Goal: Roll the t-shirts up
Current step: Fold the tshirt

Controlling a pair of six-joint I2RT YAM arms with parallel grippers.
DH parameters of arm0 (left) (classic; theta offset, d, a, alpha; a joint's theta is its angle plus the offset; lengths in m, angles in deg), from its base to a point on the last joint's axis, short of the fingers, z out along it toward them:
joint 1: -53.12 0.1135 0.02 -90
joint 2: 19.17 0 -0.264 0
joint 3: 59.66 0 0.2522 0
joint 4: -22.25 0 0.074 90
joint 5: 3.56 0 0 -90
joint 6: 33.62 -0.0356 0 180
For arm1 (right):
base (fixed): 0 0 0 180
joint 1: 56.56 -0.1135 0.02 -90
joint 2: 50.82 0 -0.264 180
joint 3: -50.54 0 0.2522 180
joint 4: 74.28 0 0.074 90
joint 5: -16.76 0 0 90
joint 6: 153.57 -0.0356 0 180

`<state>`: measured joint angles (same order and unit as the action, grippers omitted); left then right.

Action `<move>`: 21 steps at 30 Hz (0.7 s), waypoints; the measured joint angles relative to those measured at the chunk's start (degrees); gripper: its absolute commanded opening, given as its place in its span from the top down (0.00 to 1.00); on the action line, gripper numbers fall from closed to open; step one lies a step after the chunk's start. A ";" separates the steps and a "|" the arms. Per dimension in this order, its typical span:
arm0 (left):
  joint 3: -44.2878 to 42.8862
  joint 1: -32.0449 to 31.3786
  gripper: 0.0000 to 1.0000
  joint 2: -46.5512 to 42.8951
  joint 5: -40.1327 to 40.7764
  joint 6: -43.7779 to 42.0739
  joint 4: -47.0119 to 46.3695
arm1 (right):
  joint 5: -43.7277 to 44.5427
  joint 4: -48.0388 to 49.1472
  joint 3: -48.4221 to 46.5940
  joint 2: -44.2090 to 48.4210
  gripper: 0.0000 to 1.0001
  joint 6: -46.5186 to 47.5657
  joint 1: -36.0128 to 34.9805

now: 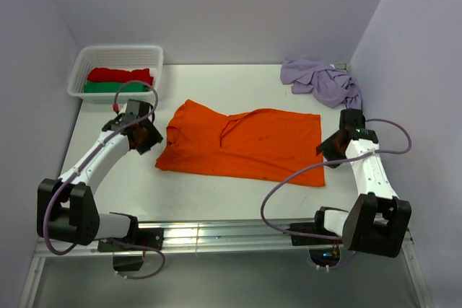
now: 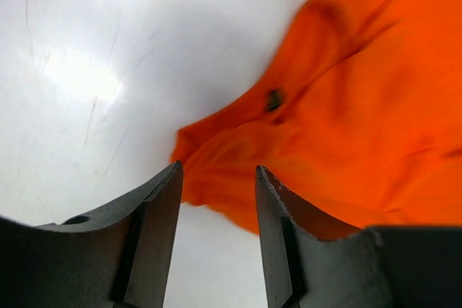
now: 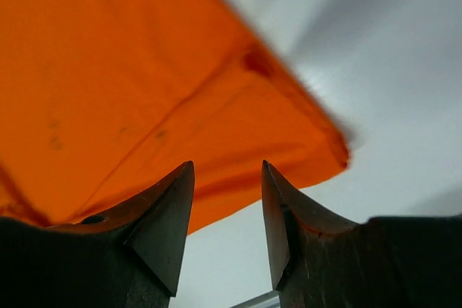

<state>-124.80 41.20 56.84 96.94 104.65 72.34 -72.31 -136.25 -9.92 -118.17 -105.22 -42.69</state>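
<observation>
The bright orange t-shirt (image 1: 242, 143) lies folded in a flat strip across the middle of the table. My left gripper (image 1: 149, 137) hovers at its left end, open and empty, with the shirt's edge (image 2: 332, 128) just ahead of the fingers. My right gripper (image 1: 326, 148) hovers at its right end, open and empty, over the shirt's corner (image 3: 180, 91). The pale lilac t-shirt (image 1: 321, 81) lies crumpled at the back right. The red t-shirt (image 1: 120, 75) and the green t-shirt (image 1: 108, 87) lie rolled in the basket.
The white mesh basket (image 1: 155, 59) stands at the back left corner. Walls close the table on the left, back and right. A metal rail (image 1: 216, 234) runs along the near edge between the arm bases.
</observation>
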 measured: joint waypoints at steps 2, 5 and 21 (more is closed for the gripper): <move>-4.76 0.31 0.50 0.50 0.09 -1.16 0.59 | -1.66 1.36 -1.20 0.57 0.50 -0.59 -4.42; -11.15 0.72 0.51 2.95 -0.44 -3.19 0.37 | -3.37 4.11 -2.97 -0.79 0.54 -1.86 -12.48; -26.99 2.78 0.47 26.12 -13.46 -11.65 -5.64 | -16.65 28.72 -22.77 -35.10 1.00 -9.33 -45.83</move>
<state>-151.79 43.98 82.95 83.47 93.00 66.71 -88.96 -107.53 -32.69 -153.27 -114.55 -88.53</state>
